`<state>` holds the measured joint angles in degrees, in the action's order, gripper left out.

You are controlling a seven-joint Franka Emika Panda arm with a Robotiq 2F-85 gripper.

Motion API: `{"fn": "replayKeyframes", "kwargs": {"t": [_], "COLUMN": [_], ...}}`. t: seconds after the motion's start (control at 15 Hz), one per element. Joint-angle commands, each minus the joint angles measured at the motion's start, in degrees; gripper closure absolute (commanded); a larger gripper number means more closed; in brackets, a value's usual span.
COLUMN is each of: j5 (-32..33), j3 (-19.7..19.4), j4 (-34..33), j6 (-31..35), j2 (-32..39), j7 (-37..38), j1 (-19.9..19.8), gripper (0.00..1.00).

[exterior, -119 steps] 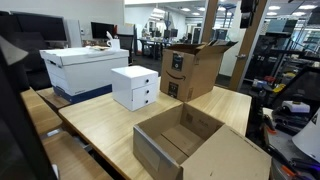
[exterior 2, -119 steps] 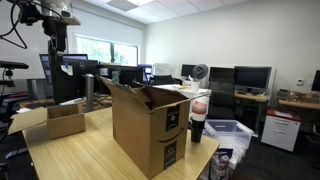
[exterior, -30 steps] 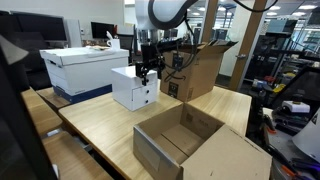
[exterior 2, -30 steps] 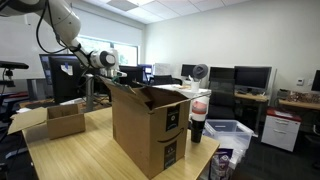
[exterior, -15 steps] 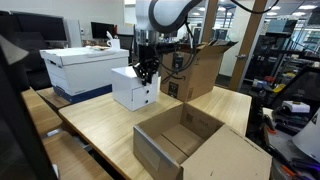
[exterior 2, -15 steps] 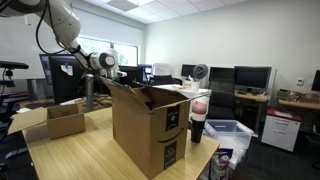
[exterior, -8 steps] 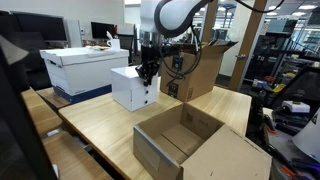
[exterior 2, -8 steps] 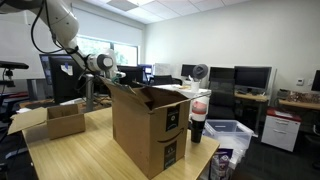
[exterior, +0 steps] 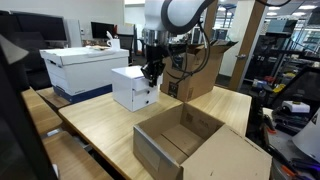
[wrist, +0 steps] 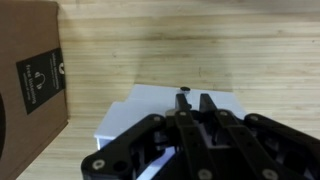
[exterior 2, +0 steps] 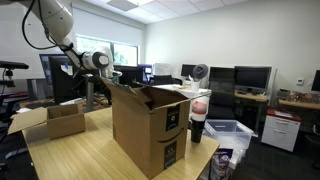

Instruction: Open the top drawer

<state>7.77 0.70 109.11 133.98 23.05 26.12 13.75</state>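
Note:
A small white cube-like cabinet (exterior: 130, 90) stands on the wooden table (exterior: 100, 128). Its top drawer (exterior: 146, 86) faces the low cardboard box. My gripper (exterior: 151, 76) hangs down at the drawer's front edge. In the wrist view the gripper (wrist: 192, 97) has its jaws nearly together over the white cabinet (wrist: 150, 112). The small dark knob (wrist: 184, 89) shows right at the fingertips (wrist: 181, 99). In an exterior view only the arm (exterior 2: 95, 60) shows; the cabinet is hidden behind a cardboard box.
A large white lidded storage box (exterior: 85, 65) stands behind the cabinet. A tall open cardboard box (exterior: 195, 70) stands close beside the gripper, and its side shows in the wrist view (wrist: 30, 85). A low open cardboard box (exterior: 190, 140) lies nearer the camera.
The jaws have closed at the knob within the last second. The gripper and arm have moved far down and sideways, to the cabinet's front.

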Motion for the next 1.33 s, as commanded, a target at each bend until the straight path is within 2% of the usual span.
{"fn": "replayKeyframes", "kwargs": {"t": [0.0,0.33,0.87,0.93,1.27], "j5": [0.64,-0.31,-1.75,-2.94,-4.27], "j3": [0.18,1.10,2.33,2.61,2.53], "j4": [4.62,7.68,7.95,8.98,11.18], "j6": [-2.13,-4.59,-9.96,-7.56,-4.55], "j2": [-4.45,-6.06,-6.84,-7.23,-7.18], "j7": [0.24,-0.26,-1.39,-1.19,0.00], "j1": [0.39,-0.18,-0.76,-1.13,-1.13], "gripper": [0.94,0.94,0.94,0.94,0.94]}}
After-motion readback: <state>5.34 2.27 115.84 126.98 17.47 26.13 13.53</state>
